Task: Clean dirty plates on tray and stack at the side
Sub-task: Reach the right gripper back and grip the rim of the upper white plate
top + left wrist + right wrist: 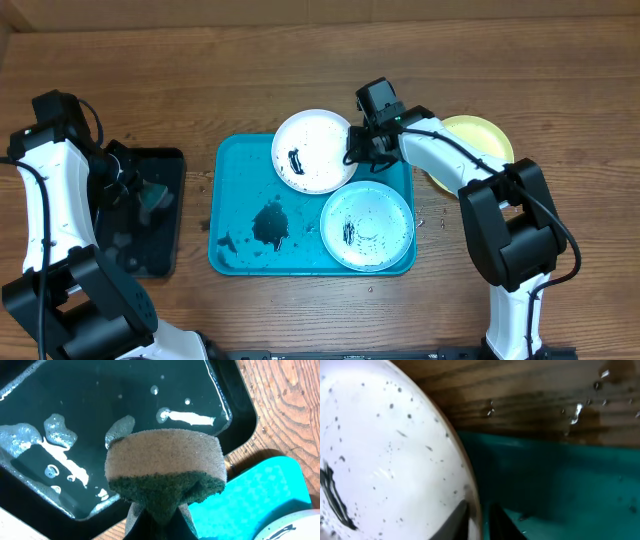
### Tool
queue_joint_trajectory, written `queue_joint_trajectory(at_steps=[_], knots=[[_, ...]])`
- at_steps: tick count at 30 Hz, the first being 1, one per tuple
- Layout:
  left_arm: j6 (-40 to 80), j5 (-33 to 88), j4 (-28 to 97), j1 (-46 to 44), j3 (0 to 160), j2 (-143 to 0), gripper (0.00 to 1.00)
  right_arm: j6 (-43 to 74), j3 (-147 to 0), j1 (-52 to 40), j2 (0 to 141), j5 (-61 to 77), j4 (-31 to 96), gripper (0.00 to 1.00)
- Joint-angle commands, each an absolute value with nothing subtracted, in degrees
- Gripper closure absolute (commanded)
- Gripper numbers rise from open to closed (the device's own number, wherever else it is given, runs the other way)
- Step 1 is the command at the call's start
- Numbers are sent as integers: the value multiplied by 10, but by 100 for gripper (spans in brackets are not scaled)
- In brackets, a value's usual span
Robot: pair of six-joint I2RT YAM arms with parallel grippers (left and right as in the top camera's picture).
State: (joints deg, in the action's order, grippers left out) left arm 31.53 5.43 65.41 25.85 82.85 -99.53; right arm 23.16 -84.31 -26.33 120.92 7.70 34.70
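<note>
The turquoise tray point(240, 190) lies mid-table. On it are the white-rimmed plate point(313, 150) at the back and the pale mint plate point(367, 226) at the front right, both with black smears. The yellow-green plate point(480, 145) sits on the table to the right, partly behind my right arm. My right gripper point(358, 145) is closing on the white plate's right rim; in the right wrist view its fingers point(479, 520) sit either side of the plate's point(385, 460) edge over the tray point(560, 490). My left gripper point(140, 195) is shut on a sponge point(165, 467).
A glossy black tray point(165, 165) with foamy water point(60, 430) lies at the left, under the sponge. A dark wet smear point(270, 222) stains the turquoise tray's floor. The turquoise tray's corner point(260, 495) shows beside the black tray. Water drops dot the wood point(575, 410).
</note>
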Motion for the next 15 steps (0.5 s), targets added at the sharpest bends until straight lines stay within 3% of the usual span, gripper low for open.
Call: queue_joint_trajectory(at_steps=[1, 9, 15], knots=[[308, 61, 653, 257, 825, -990, 96, 245, -844, -288, 1206, 87, 349, 88], [242, 182, 638, 246, 825, -990, 96, 302, -844, -353, 1206, 93, 361, 89], [187, 210, 638, 187, 825, -990, 96, 343, -844, -389, 1206, 93, 396, 89]])
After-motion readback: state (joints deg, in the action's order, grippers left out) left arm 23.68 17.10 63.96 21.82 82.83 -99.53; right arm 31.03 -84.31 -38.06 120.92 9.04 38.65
